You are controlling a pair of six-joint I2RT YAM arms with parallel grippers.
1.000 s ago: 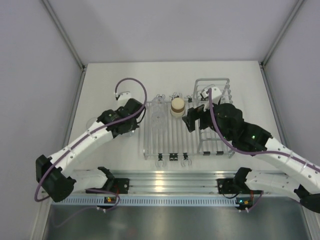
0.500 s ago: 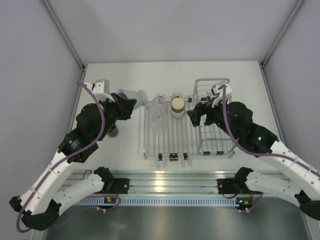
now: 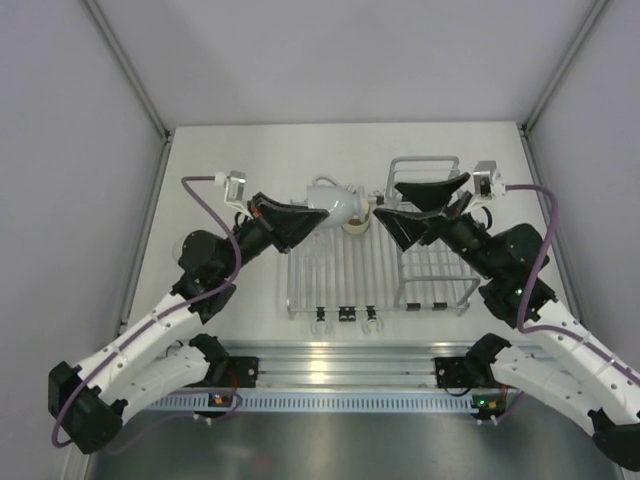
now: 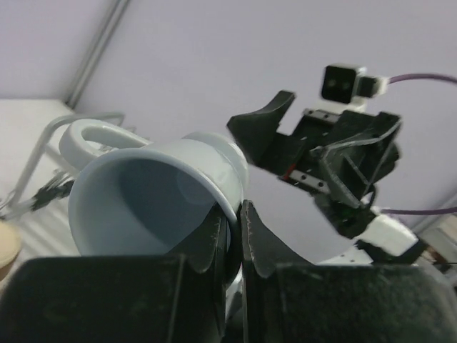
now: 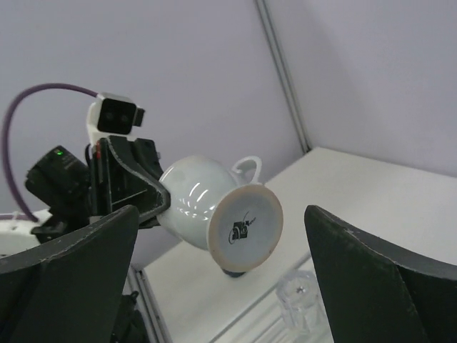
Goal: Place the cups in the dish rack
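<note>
My left gripper (image 3: 322,217) is shut on the rim of the pale blue cup (image 3: 338,203). It holds the cup tilted on its side in the air over the back of the dish rack (image 3: 345,285). In the left wrist view the jaws (image 4: 235,221) pinch the cup's wall (image 4: 157,193). My right gripper (image 3: 390,200) is wide open and empty, its fingertips just right of the cup's base (image 5: 246,229). The tan-and-brown cup (image 3: 355,226) and the clear cup (image 5: 300,300) stand on the rack's flat bars. The dark blue mug (image 5: 234,270) shows as a sliver behind the held cup.
The rack's taller wire basket section (image 3: 435,270) lies under my right arm. Bare white table (image 3: 230,150) lies left of and behind the rack. Grey enclosure walls (image 3: 60,150) close in both sides and the back. An aluminium rail (image 3: 340,360) runs along the near edge.
My left arm has lifted the pale blue cup from the table's left side and carried it right, over the rack. My right gripper has risen and turned toward the cup, still wide open.
</note>
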